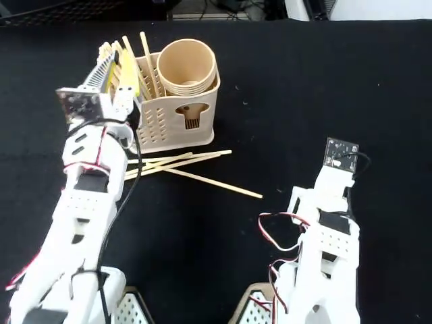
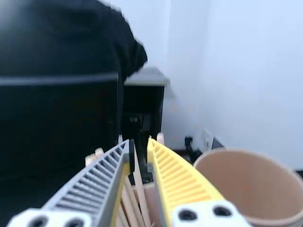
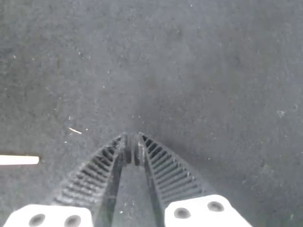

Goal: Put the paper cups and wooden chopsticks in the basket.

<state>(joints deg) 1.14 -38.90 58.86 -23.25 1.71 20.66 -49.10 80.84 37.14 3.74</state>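
A beige basket [image 1: 179,121] stands at the back left of the black table. Stacked paper cups [image 1: 187,65] [image 2: 246,184] sit in its right part, and several wooden chopsticks [image 1: 145,57] lean in its left part. More chopsticks [image 1: 182,164] lie on the cloth in front of the basket, one [image 1: 219,183] slanting off to the right. My left gripper [image 1: 111,64] [image 2: 139,144] hangs over the basket's left side, its grey and yellow fingers nearly shut and empty. My right gripper [image 3: 131,145] is shut and empty, just above bare cloth.
The right arm [image 1: 331,223] stands at the front right, apart from the loose chopsticks. One chopstick end [image 3: 19,160] shows beside the right gripper. The table's far edge [image 1: 270,20] lies behind the basket.
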